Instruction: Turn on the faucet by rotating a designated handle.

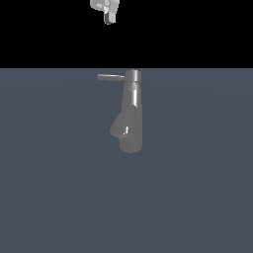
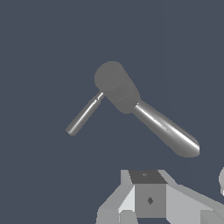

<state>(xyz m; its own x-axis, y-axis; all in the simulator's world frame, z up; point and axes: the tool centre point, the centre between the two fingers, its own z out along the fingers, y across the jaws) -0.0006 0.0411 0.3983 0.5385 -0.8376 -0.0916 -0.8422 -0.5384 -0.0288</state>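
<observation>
1. Faucet (image 1: 131, 111): grey brushed-metal tap standing upright on the flat slate-blue floor (image 1: 54, 188), near the middle of the exterior view. A cylindrical column with a cap on top; a short thick spout (image 1: 121, 126) angles downward toward the exterior view's left.
2. Same faucet (image 2: 118, 87), wrist view: seen from above, cap nearest the camera, with the spout running away from it to a rounded, brightly lit end.
3. Handle (image 1: 110, 77): thin straight grey rod, level, projecting from the cap toward the exterior view's left. Much slimmer than the column. Nothing touches it.
4. Same handle (image 2: 85, 113), wrist view: a slim rod leaving the cap at an angle to the spout.
5. Gripper (image 1: 109, 14): white, at the top edge of the exterior view against the black background, high above the faucet and well apart from it. Only its lower part shows, cut off by the frame.
6. Gripper housing (image 2: 148, 199), wrist view: grey and white blocks in the foreground; the fingertips are not visible.
7. Claw state: cannot tell whether the fingers are apart or together; the part in view is small and possibly blurred.
</observation>
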